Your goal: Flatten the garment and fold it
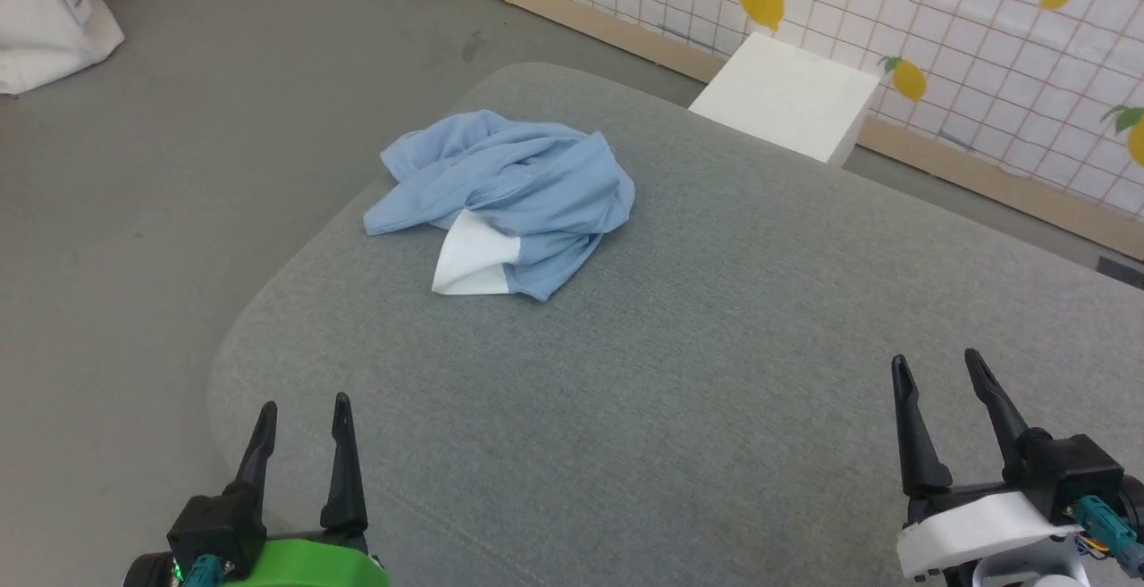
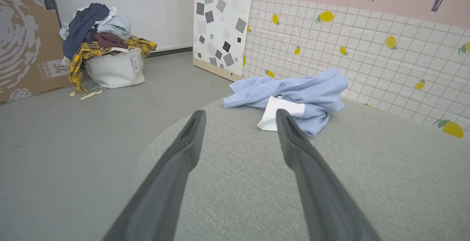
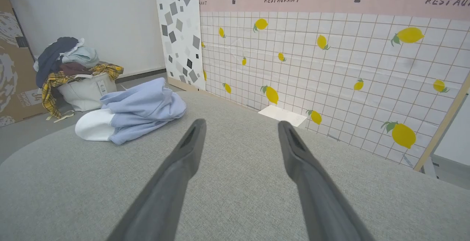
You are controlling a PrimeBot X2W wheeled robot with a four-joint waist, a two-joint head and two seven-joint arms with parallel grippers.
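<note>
Head view: I see the garment [image 1: 514, 189] crumpled on the grey cushion [image 1: 715, 346], ahead of both grippers and well apart from them.
Left gripper [image 1: 305, 404]: fingers spread wide, holding nothing.
Right gripper [image 1: 936, 358]: spread wide, empty; garment lies ahead to its left.

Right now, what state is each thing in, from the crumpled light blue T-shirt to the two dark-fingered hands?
Light blue cotton T-shirt: crumpled in a heap on the grey fabric cushion, white inner panel showing, not yet flattened.
Left hand: open, empty, apart from the shirt.
Right hand: open, empty, apart from the shirt.
White fabric bag: upright on the floor, heaped over with clothes.
</note>
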